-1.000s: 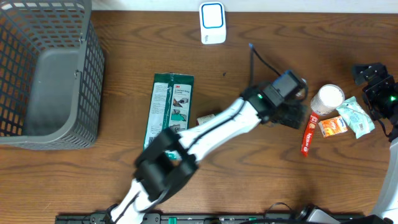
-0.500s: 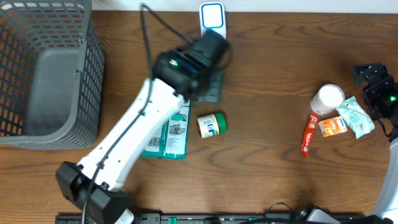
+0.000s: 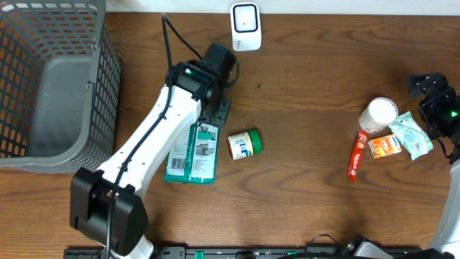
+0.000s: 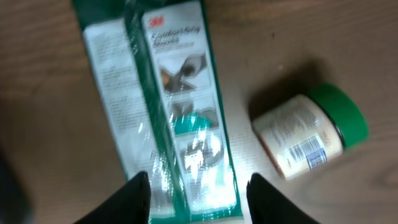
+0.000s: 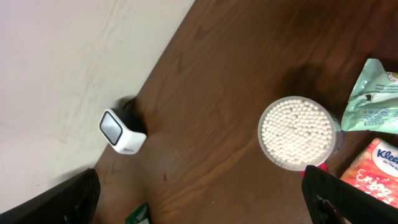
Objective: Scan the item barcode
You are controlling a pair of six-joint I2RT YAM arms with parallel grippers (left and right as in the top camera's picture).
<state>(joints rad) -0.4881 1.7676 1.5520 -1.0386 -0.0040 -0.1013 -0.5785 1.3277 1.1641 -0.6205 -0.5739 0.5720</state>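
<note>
A green 3M package (image 3: 188,155) lies flat on the table left of centre. My left gripper (image 3: 218,109) hovers over its far end. In the left wrist view the package (image 4: 168,106) fills the middle, and my left gripper (image 4: 199,202) stands open with one dark finger on each side of the package's near end. A small green-lidded jar (image 3: 244,144) lies on its side just right of the package, its barcode showing on the jar (image 4: 308,137). The white scanner (image 3: 246,25) stands at the back edge. My right gripper (image 3: 433,97) is far right, open and empty.
A grey mesh basket (image 3: 54,86) fills the back left. Near the right gripper are a round tub of cotton swabs (image 3: 379,114), a red tube (image 3: 356,155), an orange Kleenex pack (image 3: 386,146) and a pale green packet (image 3: 411,133). The right wrist view shows the scanner (image 5: 122,132) and tub (image 5: 300,132).
My left arm swung from right of centre to the scanner, then came back over the green package, and its jaws have narrowed. The right arm has not moved.
</note>
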